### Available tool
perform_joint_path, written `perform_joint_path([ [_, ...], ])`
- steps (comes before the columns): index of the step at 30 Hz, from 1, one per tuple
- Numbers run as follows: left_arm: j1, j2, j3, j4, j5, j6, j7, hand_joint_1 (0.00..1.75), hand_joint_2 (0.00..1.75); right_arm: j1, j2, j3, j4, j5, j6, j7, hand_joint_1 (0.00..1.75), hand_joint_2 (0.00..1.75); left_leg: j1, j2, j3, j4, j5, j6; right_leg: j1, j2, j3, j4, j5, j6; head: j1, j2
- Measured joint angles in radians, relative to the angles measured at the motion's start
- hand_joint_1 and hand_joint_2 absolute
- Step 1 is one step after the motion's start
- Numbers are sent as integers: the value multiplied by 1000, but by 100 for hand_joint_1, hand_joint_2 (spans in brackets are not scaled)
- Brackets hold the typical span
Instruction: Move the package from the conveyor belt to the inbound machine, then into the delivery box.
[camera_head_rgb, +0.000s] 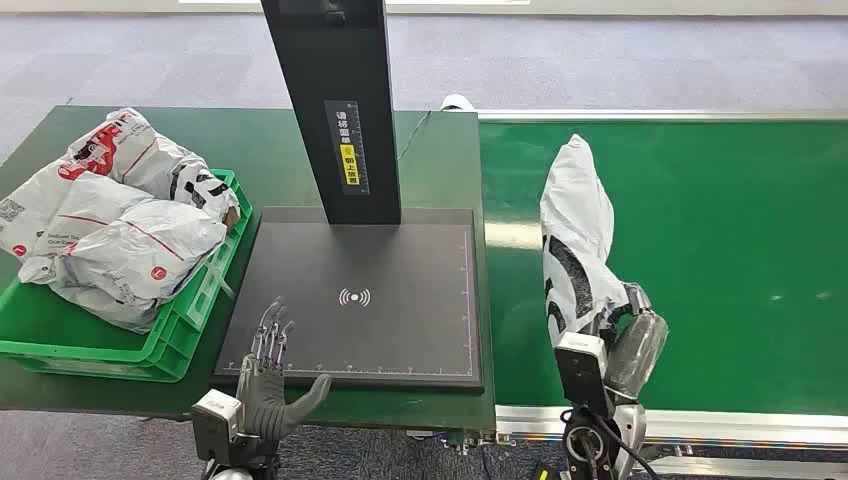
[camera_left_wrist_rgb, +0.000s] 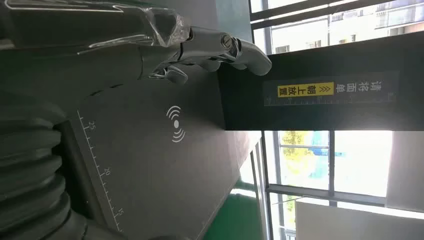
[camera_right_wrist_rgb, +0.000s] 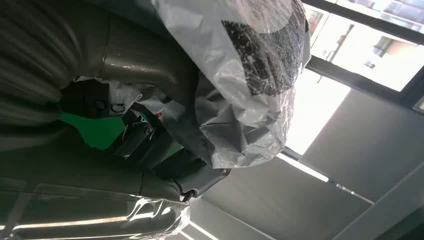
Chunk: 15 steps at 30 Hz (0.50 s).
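Grey-white plastic mailer package (camera_head_rgb: 578, 240) in the air above green conveyor belt (camera_head_rgb: 740, 250), left edge, long axis pointing away from robot; right hand (camera_head_rgb: 622, 335) grips near end. Left hand (camera_head_rgb: 272, 375) open, empty, over black scanner plate (camera_head_rgb: 400, 330) near-left corner.

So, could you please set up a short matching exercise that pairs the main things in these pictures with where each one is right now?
Things:
1. grey package
2. left hand
3. heap of packages
4. black post

Places:
A. in the green crate
B. at the near edge of the scanner plate, holding nothing
C. rising from the plate's far edge
D. in the air above the green belt, gripped by the right hand

Pairs: 1-D, 2-B, 3-A, 4-C
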Motion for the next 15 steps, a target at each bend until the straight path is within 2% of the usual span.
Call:
perform_joint_path([
  [2,0,0,0,3,2,2,-3,0,175,5,0,3,-13,-36,29,-8,175,175,0,0,0,0,0,0,0,0,0,0,0,0,0,0],
  [5,-4,0,-1,12,6,4,-13,0,175,12,-2,20,-35,-112,125,-18,175,175,0,1,0,0,0,0,0,0,0,0,0,0,0,0],
  [8,-15,0,-4,24,7,4,-23,0,175,-5,-3,52,-20,-125,223,-4,175,175,0,1,0,0,0,0,0,0,0,0,0,0,0,0],
  [15,-53,2,-9,59,12,-2,-30,0,175,-163,5,172,217,-54,373,48,175,175,1,1,1,0,1,0,1,1,1,0,1,-1,0,0],
])
